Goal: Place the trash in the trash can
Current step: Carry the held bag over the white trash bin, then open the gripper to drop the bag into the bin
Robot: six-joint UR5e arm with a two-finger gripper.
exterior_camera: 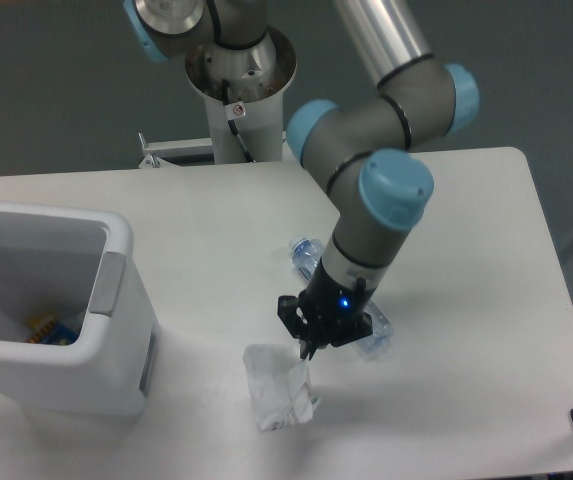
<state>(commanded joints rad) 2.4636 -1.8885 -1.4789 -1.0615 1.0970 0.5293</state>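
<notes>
Camera view: I see my gripper point(307, 350) with jaws pinching the film wrapper point(277, 387) above the bench point(466, 230); water bottle point(311, 256) lies behind, trash can point(116, 300) far left.

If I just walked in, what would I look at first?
Probably the big grey and blue robot arm reaching down over the white table, its gripper pinching a crinkly clear wrapper by its top edge. Right behind it lies a clear water bottle, mostly hidden by the arm. At the left edge stands a big white trash can with something colourful inside.
</notes>
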